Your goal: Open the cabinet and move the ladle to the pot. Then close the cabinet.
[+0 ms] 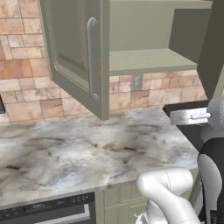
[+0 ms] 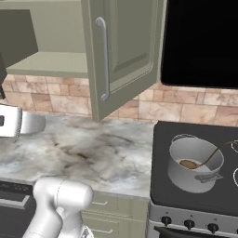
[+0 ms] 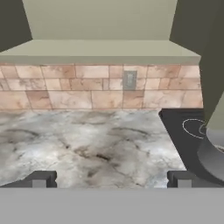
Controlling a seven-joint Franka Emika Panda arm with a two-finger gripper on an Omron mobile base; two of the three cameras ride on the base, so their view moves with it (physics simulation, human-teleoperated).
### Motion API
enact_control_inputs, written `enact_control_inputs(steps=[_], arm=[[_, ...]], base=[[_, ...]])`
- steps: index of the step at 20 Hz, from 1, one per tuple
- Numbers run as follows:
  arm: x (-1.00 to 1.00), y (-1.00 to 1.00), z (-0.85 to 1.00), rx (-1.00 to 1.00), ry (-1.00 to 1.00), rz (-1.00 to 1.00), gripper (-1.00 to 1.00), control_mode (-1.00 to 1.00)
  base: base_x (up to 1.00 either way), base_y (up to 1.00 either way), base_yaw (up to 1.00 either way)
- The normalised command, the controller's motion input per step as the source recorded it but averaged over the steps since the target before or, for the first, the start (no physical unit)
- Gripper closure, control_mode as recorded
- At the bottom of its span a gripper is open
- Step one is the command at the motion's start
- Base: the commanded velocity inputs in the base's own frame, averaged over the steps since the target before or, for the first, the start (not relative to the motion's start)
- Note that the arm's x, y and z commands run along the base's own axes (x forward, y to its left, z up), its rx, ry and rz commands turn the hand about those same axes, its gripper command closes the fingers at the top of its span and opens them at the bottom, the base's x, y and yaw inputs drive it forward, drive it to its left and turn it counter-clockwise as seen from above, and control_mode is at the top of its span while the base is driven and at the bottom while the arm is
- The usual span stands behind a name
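Right base view: ladle (image 2: 211, 155) is seen resting in the pot (image 2: 194, 162) on the stove.
Cabinet (image 2: 122, 51) doors are left open; gripper (image 3: 112, 179) jaws are held apart, empty. Closing is judged next: a door must be pushed shut.

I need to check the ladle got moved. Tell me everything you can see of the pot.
The pot is a round grey steel saucepan with straight sides and a pale inside. It stands upright on the dark stove, right of the marble counter. The ladle lies in it, bowl on the bottom, thin handle leaning over the rim to the right. A short handle shows on its front.
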Motion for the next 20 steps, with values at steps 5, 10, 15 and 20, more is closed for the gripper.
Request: enact_control_inputs(steps=[5,10,15,20], arm=[[-0.12,-0.99,0.3,0.03,-0.19,0.0,-1.0,-1.0],[-0.08,-0.87,0.12,0.09,-0.17,0.0,-1.0,-1.0],[0.24,-0.71,0.01,0.13,-0.21,0.0,-1.0,-1.0],[0.65,-0.59,0.0,0.21,-0.16,0.04,-1.0,-1.0]], base=[[0.0,0.0,0.0],[0.0,0.0,0.0],[0.0,0.0,0.0],[0.0,0.0,0.0]])
